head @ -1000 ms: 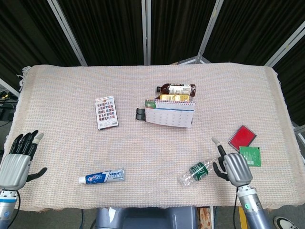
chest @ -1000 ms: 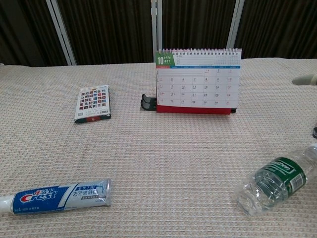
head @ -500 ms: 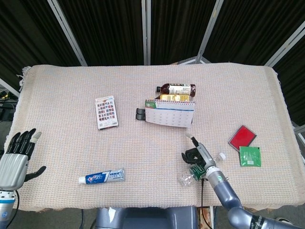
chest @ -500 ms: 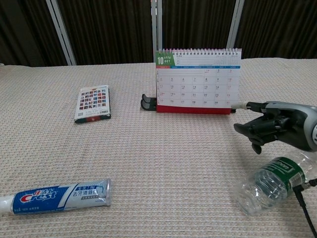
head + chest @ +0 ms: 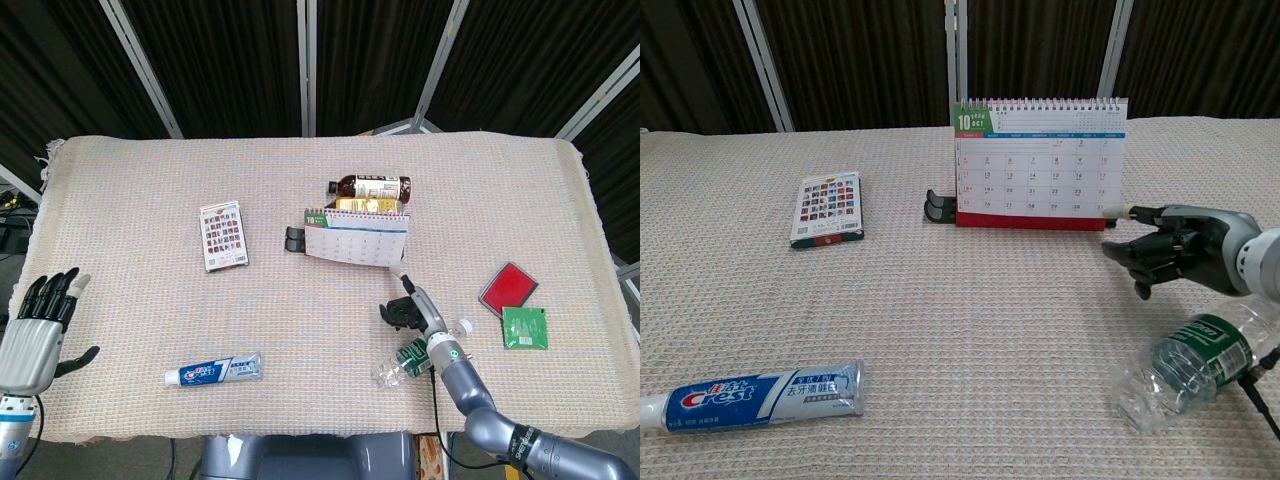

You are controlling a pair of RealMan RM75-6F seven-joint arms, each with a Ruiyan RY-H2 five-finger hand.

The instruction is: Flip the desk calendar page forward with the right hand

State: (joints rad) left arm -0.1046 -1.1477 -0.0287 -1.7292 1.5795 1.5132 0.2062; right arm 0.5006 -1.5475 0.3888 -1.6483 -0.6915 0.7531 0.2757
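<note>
Even, soft light is falling from overhead, leaving only faint shadows on the pale table cloth [image 5: 150,200]. The dark curtains [image 5: 860,60] behind are staying unlit. Both views are reading sharp (no glare, little visible blur), with mild edge distortion.

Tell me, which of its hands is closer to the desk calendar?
The right hand: it hovers with index finger out and the other fingers curled, just off the desk calendar's lower right corner, not touching it. The left hand is open, far off at the table's near left edge.
</note>
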